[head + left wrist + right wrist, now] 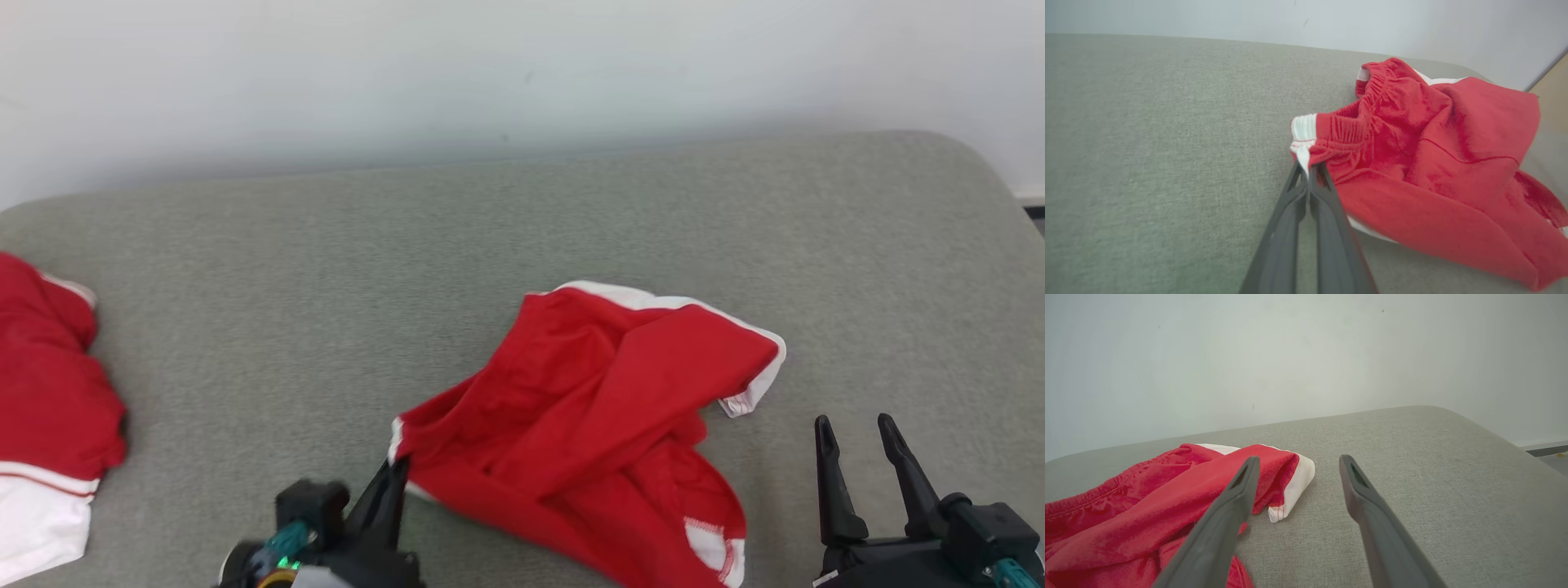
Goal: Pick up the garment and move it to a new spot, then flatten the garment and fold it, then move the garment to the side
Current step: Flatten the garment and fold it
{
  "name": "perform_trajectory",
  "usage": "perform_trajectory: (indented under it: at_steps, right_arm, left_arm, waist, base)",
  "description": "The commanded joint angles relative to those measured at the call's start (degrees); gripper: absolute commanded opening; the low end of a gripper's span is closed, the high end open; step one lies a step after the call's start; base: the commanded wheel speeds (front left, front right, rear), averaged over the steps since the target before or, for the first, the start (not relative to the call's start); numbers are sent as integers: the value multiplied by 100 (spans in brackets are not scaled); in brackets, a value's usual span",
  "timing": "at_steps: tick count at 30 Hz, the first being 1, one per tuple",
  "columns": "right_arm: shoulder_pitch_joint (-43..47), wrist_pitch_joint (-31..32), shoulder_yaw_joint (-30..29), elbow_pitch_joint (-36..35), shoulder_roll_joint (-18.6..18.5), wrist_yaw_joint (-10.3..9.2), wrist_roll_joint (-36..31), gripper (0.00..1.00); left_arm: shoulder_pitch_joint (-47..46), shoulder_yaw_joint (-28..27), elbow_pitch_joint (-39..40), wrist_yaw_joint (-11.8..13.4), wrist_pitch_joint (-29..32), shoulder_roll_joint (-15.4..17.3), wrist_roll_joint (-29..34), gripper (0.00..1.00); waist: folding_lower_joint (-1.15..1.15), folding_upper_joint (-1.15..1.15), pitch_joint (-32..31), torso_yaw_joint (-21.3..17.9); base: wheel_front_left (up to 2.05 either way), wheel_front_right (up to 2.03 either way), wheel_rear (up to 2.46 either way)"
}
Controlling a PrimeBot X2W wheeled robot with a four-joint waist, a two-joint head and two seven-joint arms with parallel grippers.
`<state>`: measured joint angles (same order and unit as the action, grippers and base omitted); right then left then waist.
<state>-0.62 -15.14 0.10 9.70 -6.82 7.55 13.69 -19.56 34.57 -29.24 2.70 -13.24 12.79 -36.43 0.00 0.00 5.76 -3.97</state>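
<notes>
Now mid-pickup. Left gripper (397, 472): pressed together, pinching the white-trimmed corner of the garment (588, 408) at the end of its gathered elastic edge (1347, 126). Right gripper (853, 425): spread wide, holding nothing, near the cloth's right side but apart from it, by the front edge of the grey pad (326, 269). Garment: bunched and creased near the pad's front edge, a little right of the middle, with its white band (759, 384) turned toward the back right corner.

For a clean lift:
- Rise slowly from the pinched corner, watching for slip at that thin bite of trim.
- Probably better to bring the right gripper onto the far end of the same elastic edge, for a hang from 2 points and a landing half spread.
- Go high enough to clear the trailing folds before carrying across.
- Avoid dragging over the nubby fabric: more wrinkles likely.
- Aim for open pad toward the middle, well apart from the other red garment (45, 392) at the left edge.

Count:
- 2 red garments with white trim, 1 pinched and 1 lying loose.
- 2 grippers, 2 dark fingers on each.
- 1 pad.

No lettering readable on either garment.
</notes>
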Motion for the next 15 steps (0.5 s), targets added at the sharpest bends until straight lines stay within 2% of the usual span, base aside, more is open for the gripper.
perform_trajectory:
  at_steps: [1,4,8,9,10,11,15]
  right_arm:
    - [64,-1,2,17,-38,-13,-21,100]
    - [72,-1,2,45,-46,-13,-25,100]
    - [92,-1,9,75,-46,-13,-44,100]
    - [95,-1,13,87,-54,-13,-45,100]
    - [91,-1,16,93,-66,-13,-42,100]
    - [86,-1,18,101,-67,-13,-44,100]
    - [100,-2,10,108,-59,-13,-70,100]
  left_arm:
    - [302,-125,81,101,-79,30,-124,0]
    - [717,-256,161,183,-140,43,-242,0]
    - [960,-284,180,160,-166,29,-258,0]
    - [1008,-290,172,147,-178,29,-237,9]
    - [1016,-319,192,178,-189,31,-176,48]
    - [1007,-352,233,188,-195,33,-104,100]
    - [1034,-733,693,275,-195,22,275,100]
  waist:
    - [0,0,-116,274]
    - [0,0,-144,334]
    - [0,0,-172,364]
    - [0,0,-180,369]
    - [0,0,-188,374]
    - [0,0,-203,382]
    - [0,0,-267,405]
  base:
    - [0,0,0]
    - [0,0,0]
    - [0,0,0]
    - [0,0,0]
    - [0,0,0]
    - [0,0,0]
    - [0,0,0]
